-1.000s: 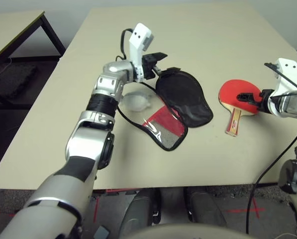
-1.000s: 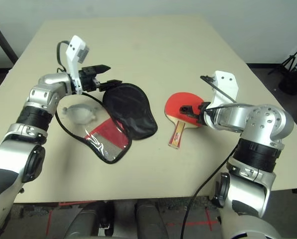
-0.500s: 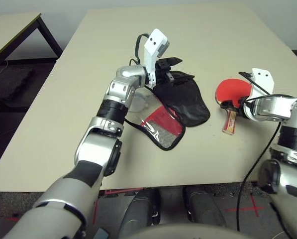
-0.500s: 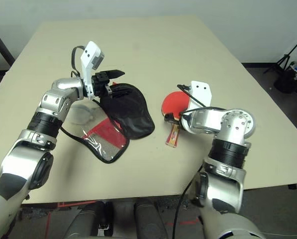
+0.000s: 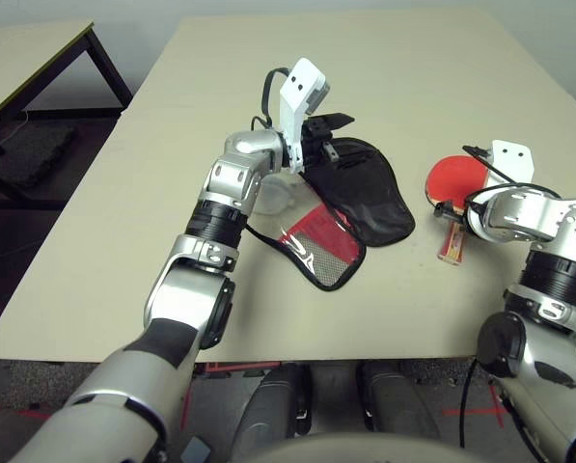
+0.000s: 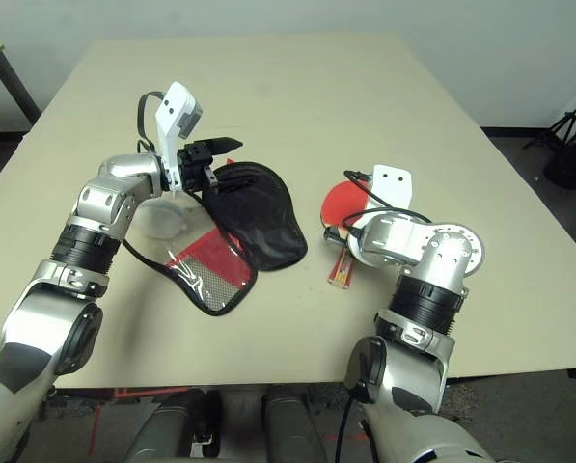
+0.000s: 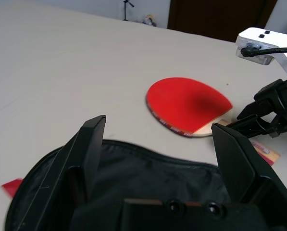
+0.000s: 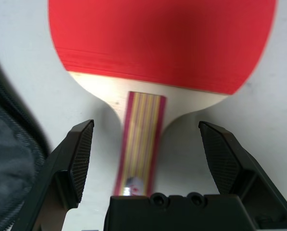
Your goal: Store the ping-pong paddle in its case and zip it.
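On the desk point(image 5: 172, 145) the paddle point(image 5: 449, 179) lies flat just right of the unzipped case point(image 5: 350, 207), the right pincer point(image 8: 155, 144) spread wide over its handle, the left pincer point(image 7: 167, 154) released above the case's black flap.

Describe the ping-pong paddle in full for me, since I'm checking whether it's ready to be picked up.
The ping-pong paddle has a round red rubber face and a short pale wooden handle striped red and yellowish. It lies flat on the table, face up, handle toward the robot, apart from the opened case on its left. The right gripper is open, its fingers either side of the handle near the blade's neck, not yet closed on it. Nothing else touches the paddle.
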`<state>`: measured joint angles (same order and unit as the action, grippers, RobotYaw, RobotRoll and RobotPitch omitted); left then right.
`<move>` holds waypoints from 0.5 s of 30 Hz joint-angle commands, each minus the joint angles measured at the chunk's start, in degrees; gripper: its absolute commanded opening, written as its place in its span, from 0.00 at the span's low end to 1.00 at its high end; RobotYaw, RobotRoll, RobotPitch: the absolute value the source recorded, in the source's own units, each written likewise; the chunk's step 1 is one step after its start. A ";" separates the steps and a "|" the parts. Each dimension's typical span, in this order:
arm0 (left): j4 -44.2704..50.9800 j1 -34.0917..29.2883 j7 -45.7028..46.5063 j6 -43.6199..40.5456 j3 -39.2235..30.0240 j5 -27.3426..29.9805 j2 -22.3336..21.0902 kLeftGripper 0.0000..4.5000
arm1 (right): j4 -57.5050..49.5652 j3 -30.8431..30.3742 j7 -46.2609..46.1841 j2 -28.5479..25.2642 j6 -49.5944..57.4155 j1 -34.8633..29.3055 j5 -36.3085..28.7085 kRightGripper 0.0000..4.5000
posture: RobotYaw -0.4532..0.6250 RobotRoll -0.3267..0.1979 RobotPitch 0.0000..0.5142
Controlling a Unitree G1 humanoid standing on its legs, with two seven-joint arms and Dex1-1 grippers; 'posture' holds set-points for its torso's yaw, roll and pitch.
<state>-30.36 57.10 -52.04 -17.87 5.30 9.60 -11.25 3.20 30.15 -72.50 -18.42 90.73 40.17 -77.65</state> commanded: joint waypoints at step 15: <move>5.63 -4.92 -6.37 -2.25 4.33 -0.11 -2.62 1.00 | 3.16 -22.42 -18.60 -11.98 -17.32 -6.52 -34.86 0.96 | 0.32 0.62 0.23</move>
<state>-26.12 53.26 -57.19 -19.18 8.09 9.58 -13.37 6.24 10.76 -90.50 -29.42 75.92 34.47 -109.22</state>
